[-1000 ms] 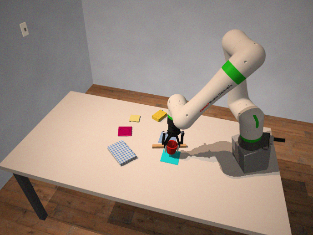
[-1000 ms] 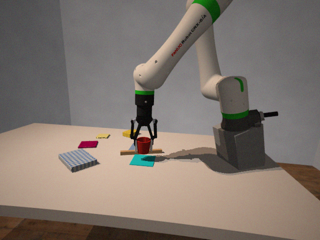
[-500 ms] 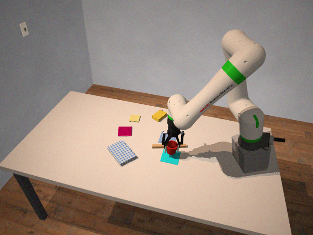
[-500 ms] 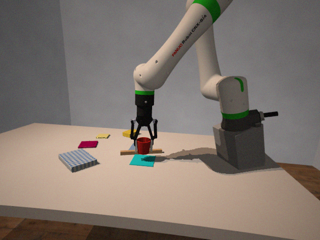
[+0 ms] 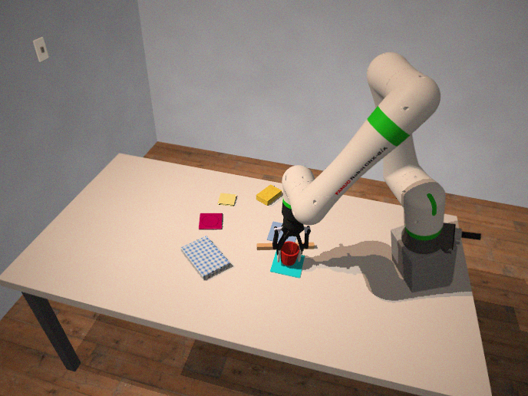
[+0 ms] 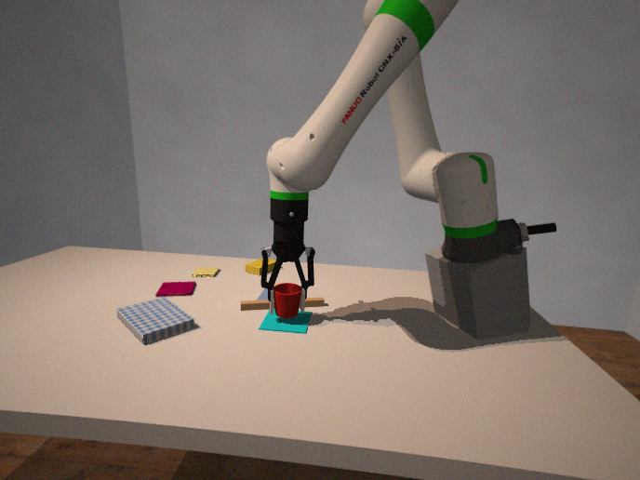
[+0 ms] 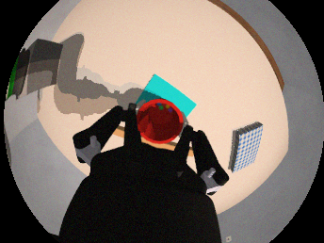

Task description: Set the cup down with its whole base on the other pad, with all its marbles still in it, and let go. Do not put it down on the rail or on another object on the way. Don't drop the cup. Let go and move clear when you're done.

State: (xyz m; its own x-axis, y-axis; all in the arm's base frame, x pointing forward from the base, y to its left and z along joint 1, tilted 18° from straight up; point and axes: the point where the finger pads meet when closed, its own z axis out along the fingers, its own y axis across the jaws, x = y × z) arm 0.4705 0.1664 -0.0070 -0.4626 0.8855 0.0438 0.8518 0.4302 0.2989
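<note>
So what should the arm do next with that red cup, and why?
Probably lower it straight down. The end effector grips the red cup over the teal pad, past the wooden rail, but its base seems just above the pad, so releasing now might jolt the marbles.

From my station I see a pale beige counter (image 5: 127, 272) on a dark leg (image 5: 51, 330), standing on a brown wood-plank floor (image 5: 127, 366). Two blue-grey walls (image 5: 255, 64) meet in a corner behind it, and the left one carries a white wall plate (image 5: 41, 48). Light from the left throws hard shadows rightward across the counter.
</note>
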